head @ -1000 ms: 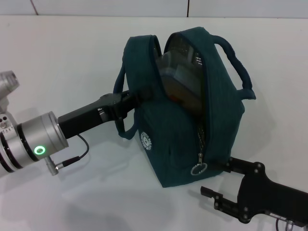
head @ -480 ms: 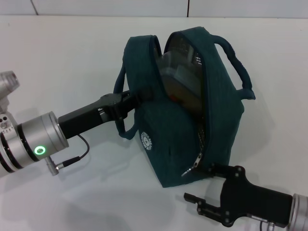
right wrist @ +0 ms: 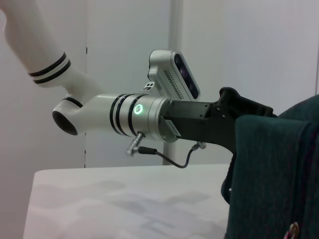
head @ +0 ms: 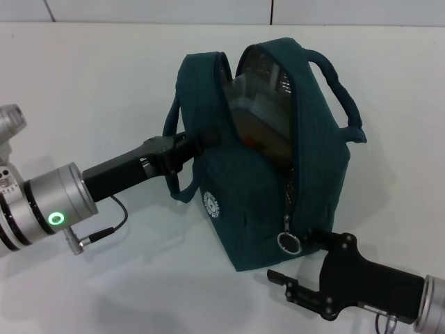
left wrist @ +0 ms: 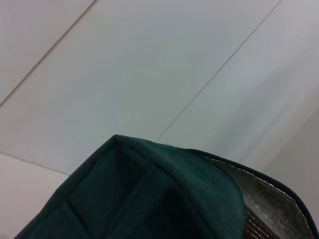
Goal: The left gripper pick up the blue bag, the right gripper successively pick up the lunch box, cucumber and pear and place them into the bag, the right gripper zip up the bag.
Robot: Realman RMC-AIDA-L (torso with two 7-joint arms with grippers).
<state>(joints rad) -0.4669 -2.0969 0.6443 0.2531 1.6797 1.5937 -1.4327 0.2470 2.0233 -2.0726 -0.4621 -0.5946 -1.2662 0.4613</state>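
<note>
The blue bag [head: 264,202] stands on the white table with its top unzipped. The clear lunch box [head: 261,104] lies inside it against the foil lining. My left gripper [head: 198,142] is shut on the bag's left wall beside a handle and holds it up. My right gripper [head: 288,256] is open at the bag's low front corner, its upper finger just right of the ring zip pull [head: 286,241], which hangs free. The left wrist view shows the bag's fabric [left wrist: 149,199] and its foil lining [left wrist: 269,204]. The right wrist view shows the left gripper [right wrist: 239,109] on the bag [right wrist: 274,174]. The cucumber and pear do not show.
The white table [head: 104,83] stretches round the bag on all sides. A white wall with seams rises at the back [head: 208,10]. A thin black cable [head: 111,226] hangs under my left wrist.
My right gripper has moved slightly left at the bag's low front corner. The zip pull was nudged sideways half a second ago and hangs straight again. The left arm has not moved.
</note>
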